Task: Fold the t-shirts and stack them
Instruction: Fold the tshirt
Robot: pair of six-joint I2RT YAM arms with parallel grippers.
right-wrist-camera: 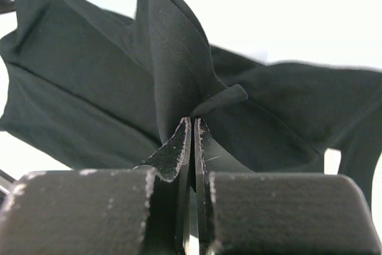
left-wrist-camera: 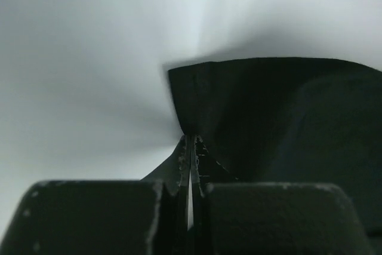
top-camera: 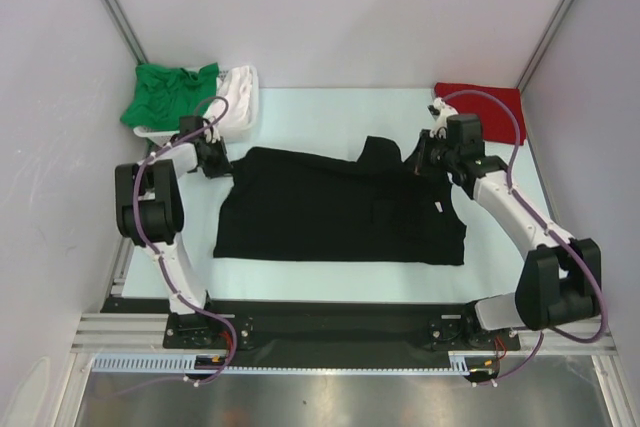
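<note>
Left wrist: tool [left-wrist-camera: 191, 143] tight on t-shirt [left-wrist-camera: 268, 117]

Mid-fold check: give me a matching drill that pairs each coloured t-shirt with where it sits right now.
Things:
1. black t-shirt
2. green t-shirt
3. red t-shirt

Places:
A. far right corner of the table
B. far left, heaped on the basket
C. spread mid-table, pinched by the left gripper and the right gripper

Pairs: 1-C, 2-B, 3-A
</note>
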